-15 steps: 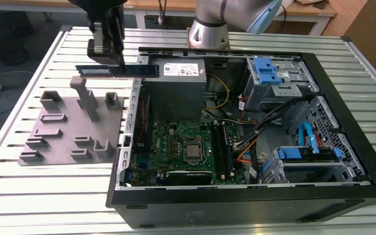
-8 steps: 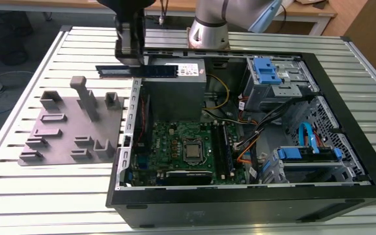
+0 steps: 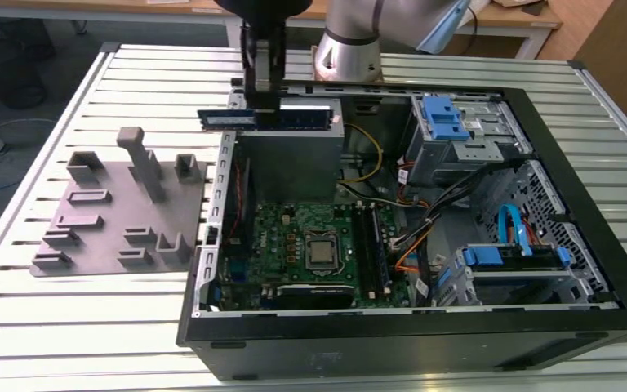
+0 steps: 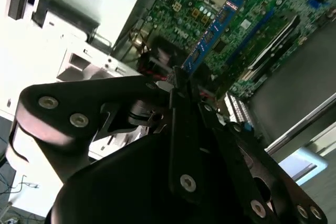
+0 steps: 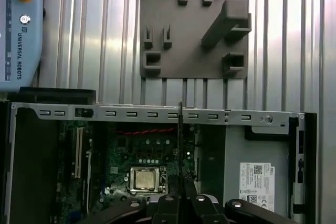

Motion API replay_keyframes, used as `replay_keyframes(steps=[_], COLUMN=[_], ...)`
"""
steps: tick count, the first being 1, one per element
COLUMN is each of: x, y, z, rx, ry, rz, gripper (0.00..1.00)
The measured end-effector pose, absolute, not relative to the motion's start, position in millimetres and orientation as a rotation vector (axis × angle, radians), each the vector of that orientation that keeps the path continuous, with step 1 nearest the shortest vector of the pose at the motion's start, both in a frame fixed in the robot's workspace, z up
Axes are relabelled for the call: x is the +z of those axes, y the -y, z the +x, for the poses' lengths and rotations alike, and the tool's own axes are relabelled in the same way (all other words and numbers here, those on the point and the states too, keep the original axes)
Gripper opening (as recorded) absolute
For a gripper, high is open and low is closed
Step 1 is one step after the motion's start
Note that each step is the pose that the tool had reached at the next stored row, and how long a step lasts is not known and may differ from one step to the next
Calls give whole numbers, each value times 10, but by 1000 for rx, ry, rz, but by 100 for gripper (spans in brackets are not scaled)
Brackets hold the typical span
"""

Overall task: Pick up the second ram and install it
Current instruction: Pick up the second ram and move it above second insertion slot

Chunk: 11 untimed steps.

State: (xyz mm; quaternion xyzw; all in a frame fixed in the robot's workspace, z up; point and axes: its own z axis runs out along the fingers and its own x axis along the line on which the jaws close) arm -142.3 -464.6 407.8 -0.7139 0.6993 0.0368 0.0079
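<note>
In the exterior view my gripper [image 3: 261,104] hangs above the open computer case, over its power-supply end, shut on the second ram [image 3: 297,119]. The stick is a long dark blue-green strip held level by its middle. In the second wrist view the second ram [image 4: 212,34] sticks out from my gripper [image 4: 178,78] over the green motherboard [image 4: 252,3]. In the first wrist view the second ram [image 5: 180,140] appears edge-on as a thin dark line rising from my gripper [image 5: 180,181]. The motherboard [image 3: 286,233] lies on the case floor, with long memory slots [image 3: 374,245] beside the processor socket [image 3: 322,250].
The grey fixture plate [image 3: 117,212] with its upright blocks lies on the slatted table at the exterior view's left of the case; the same fixture plate [image 5: 194,24] lies beyond the case wall [image 5: 157,114]. Drive cages [image 3: 466,131] and cables [image 3: 423,212] fill the case's other side. A pendant [image 5: 21,24] rests on the table.
</note>
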Motion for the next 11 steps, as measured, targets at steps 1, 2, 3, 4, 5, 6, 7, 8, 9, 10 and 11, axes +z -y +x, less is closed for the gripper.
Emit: replay_keyframes(steps=[1, 2, 3, 4, 5, 6, 7, 8, 9, 10, 11], x=[4077, 4076, 4075, 4073, 4072, 4071, 4067, 4060, 4047, 4030, 4012], y=[4646, 4646, 4646, 4646, 4646, 4646, 4646, 4646, 4646, 4646, 4646], z=[-1375, -1331, -1286, -1241, -1196, -1157, -1126, -1097, -1072, -1044, -1014], rx=[115, 116, 116, 117, 117, 118, 118, 119, 119, 120, 120], ry=[-2186, -2186, -2186, -2186, -2186, -2187, -2187, -2187, -2187, -2188, -2188], rz=[-2232, -2232, -2232, -2232, -2232, -2233, -2233, -2233, -2233, -2234, -2234], gripper=[14, 14, 14, 14, 14, 14, 14, 14, 14, 14, 14])
